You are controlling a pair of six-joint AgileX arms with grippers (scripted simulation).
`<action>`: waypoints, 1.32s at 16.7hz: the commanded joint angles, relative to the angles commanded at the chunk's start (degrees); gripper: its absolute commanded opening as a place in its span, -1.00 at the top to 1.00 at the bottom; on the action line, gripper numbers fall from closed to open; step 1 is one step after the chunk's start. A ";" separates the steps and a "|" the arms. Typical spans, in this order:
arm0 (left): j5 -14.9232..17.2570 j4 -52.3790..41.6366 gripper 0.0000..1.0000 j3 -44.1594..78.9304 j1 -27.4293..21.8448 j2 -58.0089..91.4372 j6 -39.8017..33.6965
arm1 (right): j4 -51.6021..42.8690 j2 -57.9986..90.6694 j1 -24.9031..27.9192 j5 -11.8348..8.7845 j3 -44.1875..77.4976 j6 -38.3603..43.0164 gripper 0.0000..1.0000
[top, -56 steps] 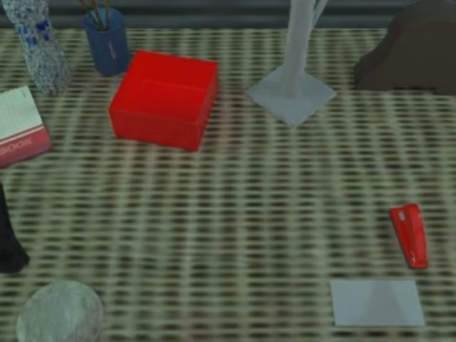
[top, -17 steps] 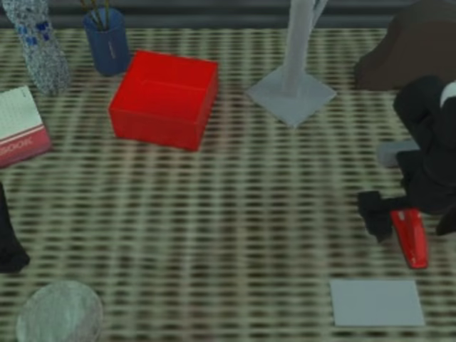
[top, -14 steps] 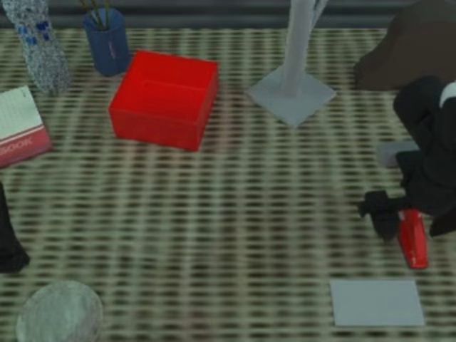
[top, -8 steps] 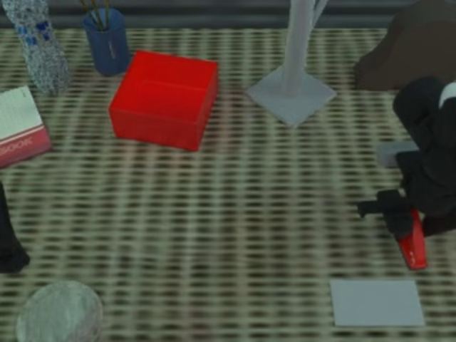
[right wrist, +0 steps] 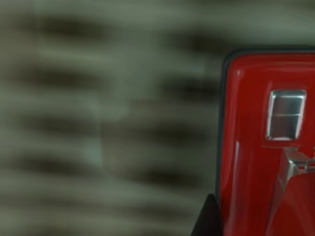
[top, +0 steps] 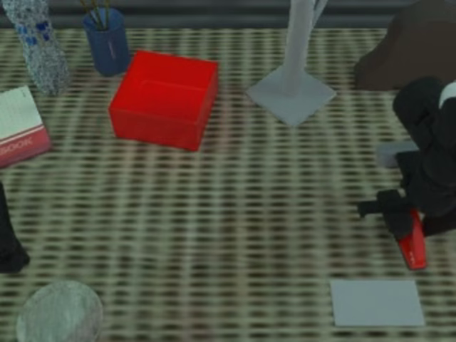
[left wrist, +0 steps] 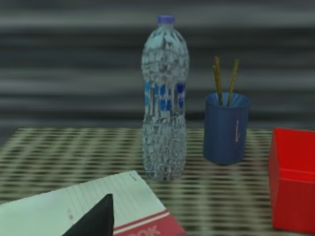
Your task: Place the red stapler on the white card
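Note:
The red stapler point(top: 413, 249) lies flat on the woven mat near the table's right edge, its far half covered by my right gripper point(top: 410, 224). That gripper is down over the stapler and shut on its sides. In the right wrist view the stapler point(right wrist: 268, 142) fills the picture's side, its metal part showing, and one dark fingertip point(right wrist: 209, 219) presses against its edge. The white card point(top: 376, 303) lies flat just in front of the stapler, apart from it. My left gripper point(top: 7, 249) is parked at the table's left edge, open.
A large open red box point(top: 165, 98) stands at the back left. Near it are a blue pen cup point(top: 107, 43), a water bottle point(top: 39, 46) and a white-and-pink book point(top: 20, 128). A white base with a post point(top: 292, 92), a brown rock point(top: 413, 50) and a glass lid point(top: 58, 312) also stand around.
My right arm came in over the stapler and its fingers closed in from the sides onto it. In the last half second nothing visibly moved; the stapler lies where it was.

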 joint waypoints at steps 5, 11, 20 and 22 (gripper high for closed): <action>0.00 0.00 -1.00 0.00 0.00 0.00 0.00 | -2.35 -0.72 0.08 0.03 1.94 -0.07 1.00; 0.00 0.00 -1.00 0.00 0.00 0.00 0.00 | -18.34 -6.00 0.23 0.00 11.33 -0.18 1.00; 0.00 0.00 -1.00 0.00 0.00 0.00 0.00 | -21.97 -7.92 0.22 -0.03 13.89 0.39 1.00; 0.00 0.00 -1.00 0.00 0.00 0.00 0.00 | -22.39 -7.95 0.90 -0.09 14.06 3.41 1.00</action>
